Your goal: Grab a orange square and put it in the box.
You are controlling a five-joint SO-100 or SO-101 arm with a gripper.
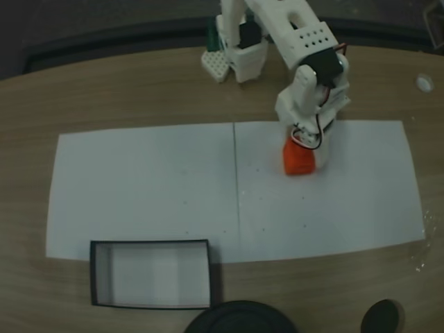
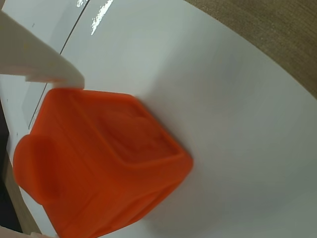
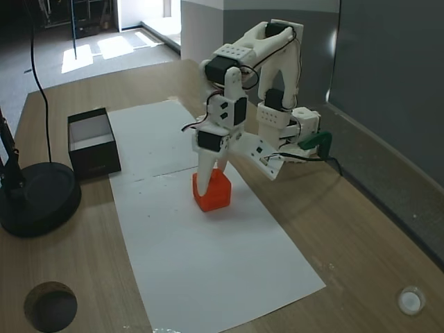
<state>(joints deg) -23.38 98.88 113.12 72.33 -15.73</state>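
Claw (image 3: 208, 182) is down right on the orange cube (image 1: 299, 159), which sits on the white paper (image 1: 159, 180) on the counter (image 1: 104, 97), over on the right in the fixed view from above. Can't tell if it's actually clamped yet: in the wrist view one white finger (image 2: 37, 59) is touching the cube's top edge, and only a sliver of something pale shows at the bottom corner, so the grip is a guess. Box (image 1: 151, 272) is well apart from it, at the front edge of the paper near the round black base (image 3: 35, 198). My worry is the finger looks like it's catching just an edge, so if it squeezes off-centre the cube could twist or pop out, or just skid on that slick paper.
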